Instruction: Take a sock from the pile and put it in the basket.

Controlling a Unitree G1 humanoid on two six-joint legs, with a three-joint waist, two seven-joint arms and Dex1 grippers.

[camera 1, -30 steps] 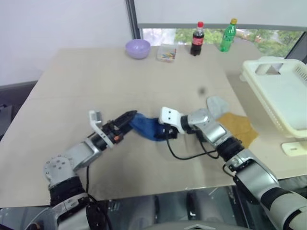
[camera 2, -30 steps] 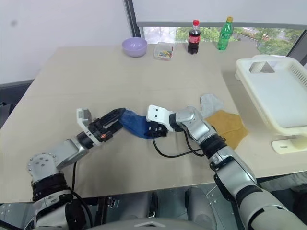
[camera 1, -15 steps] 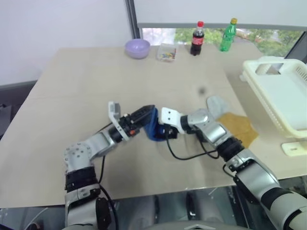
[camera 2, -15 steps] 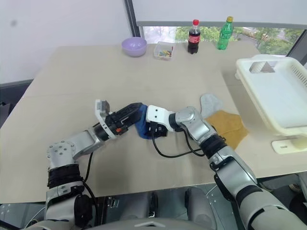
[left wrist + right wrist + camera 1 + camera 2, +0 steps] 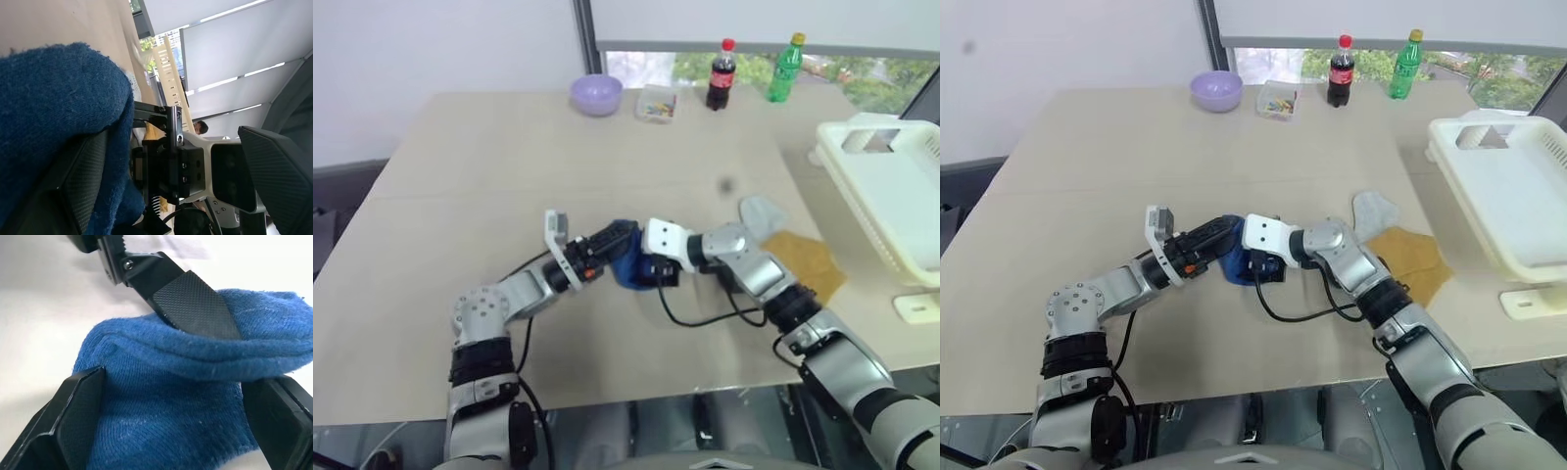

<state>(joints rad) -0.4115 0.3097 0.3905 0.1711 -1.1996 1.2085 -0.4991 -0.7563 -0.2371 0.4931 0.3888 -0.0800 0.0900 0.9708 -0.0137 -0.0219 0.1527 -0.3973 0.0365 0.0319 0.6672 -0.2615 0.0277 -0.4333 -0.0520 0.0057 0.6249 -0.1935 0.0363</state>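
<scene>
Centrally, the left tool (image 5: 619, 235) and right tool (image 5: 651, 271) met at the blue sock (image 5: 628, 266) on the surface (image 5: 509, 157), both spread wide around it. Up close, the right wrist view showed a left-tool pad (image 5: 190, 301) pressing into the sock's fold. Overhead, the grey sock (image 5: 759, 212) and yellow sock (image 5: 808, 259) lay near the basket (image 5: 886, 196).

Bright daylight comes in through the window (image 5: 862, 73) past the far edge of the table (image 5: 489, 166). The tabletop looks pale and evenly lit, and the shadows on it are soft. In the right wrist view the tabletop glares white. The sock (image 5: 195, 396) is sharp close up.
</scene>
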